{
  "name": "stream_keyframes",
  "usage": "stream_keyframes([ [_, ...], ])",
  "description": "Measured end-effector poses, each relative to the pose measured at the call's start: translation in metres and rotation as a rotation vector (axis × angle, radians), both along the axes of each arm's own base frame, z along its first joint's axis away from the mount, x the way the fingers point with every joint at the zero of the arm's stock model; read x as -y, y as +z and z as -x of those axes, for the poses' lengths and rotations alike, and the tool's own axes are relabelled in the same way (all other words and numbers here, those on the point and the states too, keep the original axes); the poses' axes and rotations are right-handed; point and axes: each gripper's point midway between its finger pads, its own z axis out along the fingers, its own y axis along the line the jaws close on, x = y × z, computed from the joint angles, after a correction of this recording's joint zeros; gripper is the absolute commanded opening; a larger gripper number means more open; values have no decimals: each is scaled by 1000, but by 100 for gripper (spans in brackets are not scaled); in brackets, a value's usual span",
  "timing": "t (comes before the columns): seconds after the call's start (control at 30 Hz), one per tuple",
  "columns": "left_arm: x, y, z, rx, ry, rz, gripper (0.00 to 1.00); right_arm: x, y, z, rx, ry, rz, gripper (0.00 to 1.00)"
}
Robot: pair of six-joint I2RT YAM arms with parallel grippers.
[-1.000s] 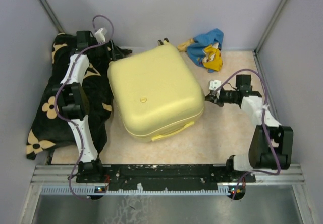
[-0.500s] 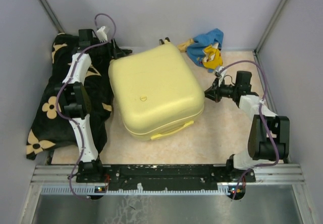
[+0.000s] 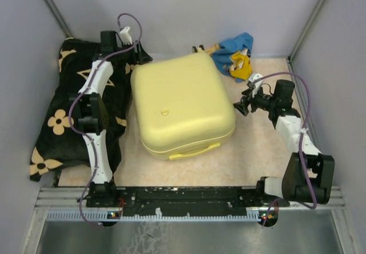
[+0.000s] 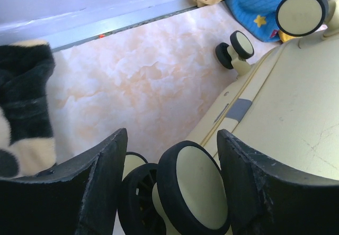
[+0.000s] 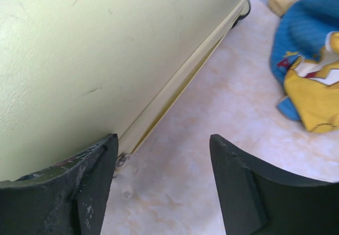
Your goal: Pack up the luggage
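Note:
The luggage [image 3: 183, 105] is a pale-yellow hard-shell suitcase lying closed in the middle of the table, handle toward the arms. My left gripper [image 3: 137, 52] is at its far left corner. In the left wrist view the left gripper [image 4: 172, 134] has both fingers round a black-rimmed caster wheel [image 4: 201, 187], which fills the gap between them. My right gripper [image 3: 239, 106] sits just off the luggage's right side. In the right wrist view the right gripper [image 5: 163, 137] is open over bare table, its left finger beside the shell [image 5: 79, 50] and a small zipper pull [image 5: 122, 161].
A black blanket with tan flowers [image 3: 57, 116] lies heaped along the left side under the left arm. A blue and yellow pile of clothes [image 3: 235, 56] sits at the back right, near the luggage's far wheels [image 4: 235, 47]. Walls enclose the table on three sides.
The right gripper has opened and drawn back a little from the luggage's right edge. The luggage has shifted right and turned slightly clockwise, and the left gripper at its corner moved with it.

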Motion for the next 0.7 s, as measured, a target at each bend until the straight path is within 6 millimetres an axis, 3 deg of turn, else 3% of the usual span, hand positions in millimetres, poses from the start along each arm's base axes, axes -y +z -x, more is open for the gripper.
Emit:
stream_keyframes([
  [0.13,17,2,-2,19,-7,-3,55,15,11,4,33,-51,18,86],
  [0.2,17,4,-3,24,2,-9,76,23,10,5,26,-86,26,98],
  [0.27,14,5,-4,25,16,-17,95,30,5,5,18,-123,40,99],
  [0.3,10,6,-6,30,26,-22,99,34,2,5,12,-138,46,99],
  [0.47,-14,21,-2,36,69,-19,100,40,-2,-1,-23,-192,44,99],
  [0.57,-49,47,14,57,127,-26,100,44,-2,-16,-61,-210,40,99],
  [0.7,-98,90,50,117,214,-46,100,49,-2,-39,-89,-217,44,99],
])
